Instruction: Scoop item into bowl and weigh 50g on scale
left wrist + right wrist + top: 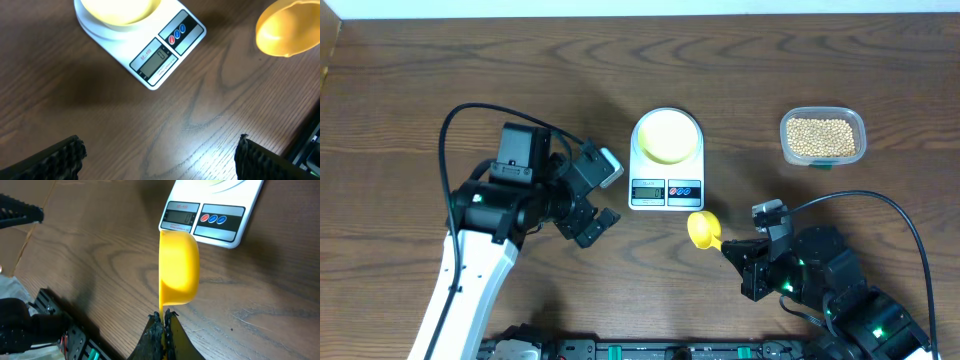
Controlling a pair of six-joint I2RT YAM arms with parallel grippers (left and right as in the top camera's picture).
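Beans (822, 135) all sit in the clear tub (861, 135) on the right of the worktop (470, 60), well apart from the bowl (667, 135) on the scale (665, 190). The right hand (728, 247) is pinched tight on the yellow spoon (703, 229). The left hand (602, 195) is wide apart with nothing in it. The spoon looks tipped sideways, with no beans in it

Glowing evenly under soft overhead light, throwing only faint shadows across the wooden table (400, 90). Washing out the bowl (117, 10) on the scale (150, 55) in the left wrist view (rim detail nearly gone), dropping a broad, blurry shadow on the wood beside it.
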